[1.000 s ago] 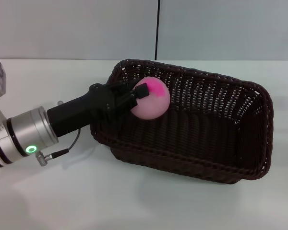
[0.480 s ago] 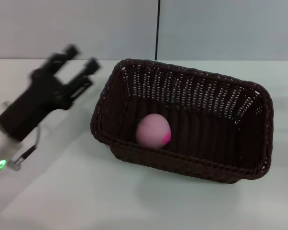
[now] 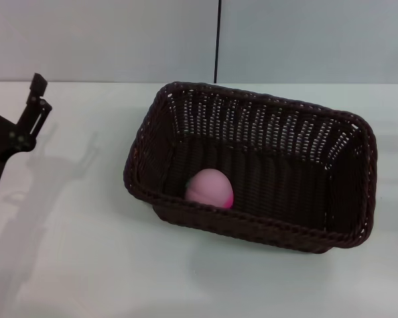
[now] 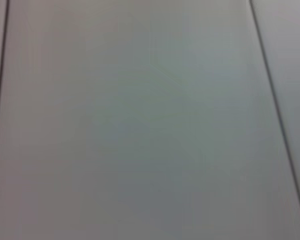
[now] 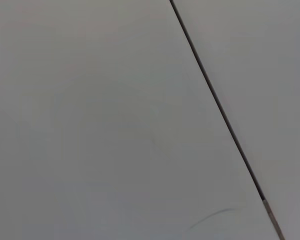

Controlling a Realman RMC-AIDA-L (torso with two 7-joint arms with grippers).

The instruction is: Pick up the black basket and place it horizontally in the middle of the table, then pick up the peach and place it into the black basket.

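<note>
The black basket (image 3: 272, 132) sits lengthwise across the middle of the white table (image 3: 86, 258) in the head view. The peach (image 3: 210, 187) lies inside it on the bottom, against the near wall at the basket's left end, partly hidden by the rim. My left gripper (image 3: 12, 75) is at the far left edge of the view, well clear of the basket, open and empty. Only one finger (image 3: 34, 99) shows fully. The right gripper is out of view. Both wrist views show only plain grey wall panels.
A grey wall with a dark vertical seam (image 3: 219, 40) stands behind the table. The left arm's shadow falls on the tabletop left of the basket.
My left gripper let go of the peach, which dropped to the basket's bottom by the near wall. The arm then drew back to the left, still over the table.
</note>
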